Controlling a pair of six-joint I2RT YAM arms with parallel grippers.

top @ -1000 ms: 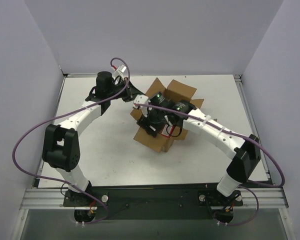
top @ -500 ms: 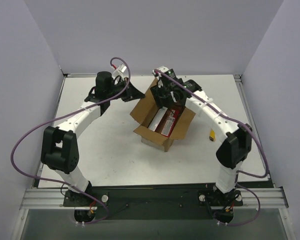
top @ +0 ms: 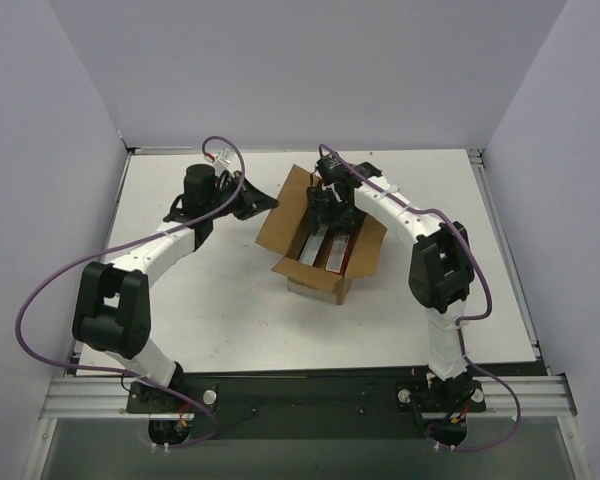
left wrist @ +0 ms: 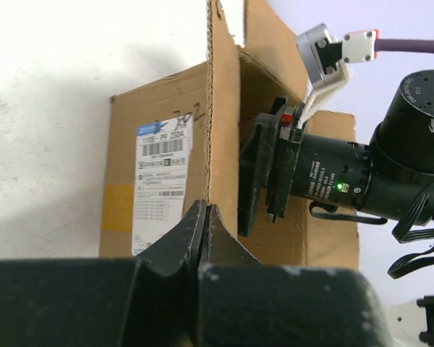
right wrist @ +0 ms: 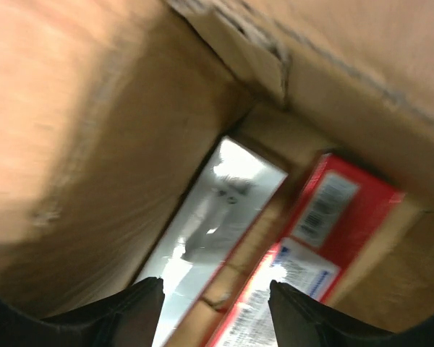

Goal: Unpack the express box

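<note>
The white counter (top: 200, 290) carries the box (top: 308, 278) at its middle, flaps spread and top open, its long axis running from the near left to the far right (the labelled side wall faces the left wrist camera). Both arms meet at it, but the right arm (top: 410, 215) is the one in position. It arches over from the right side and drops its hand (right wrist: 215, 285) into the far end of the cavity. The left hand (left wrist: 205, 217) sits outside, pinched shut on the edge of the left flap (top: 280, 218), which looks like steadying. The right hand is open and empty, with its fingers spread well apart. Straight below it two flat packs lie side by side on the box floor, lengthwise with the box: a silver pack (right wrist: 210, 210) toward the left wall and a red pack (right wrist: 311, 246) just beside it. The gap between the fingers straddles the seam where the packs meet, so my guess is the hand must shift over one pack before it goes down.
</note>
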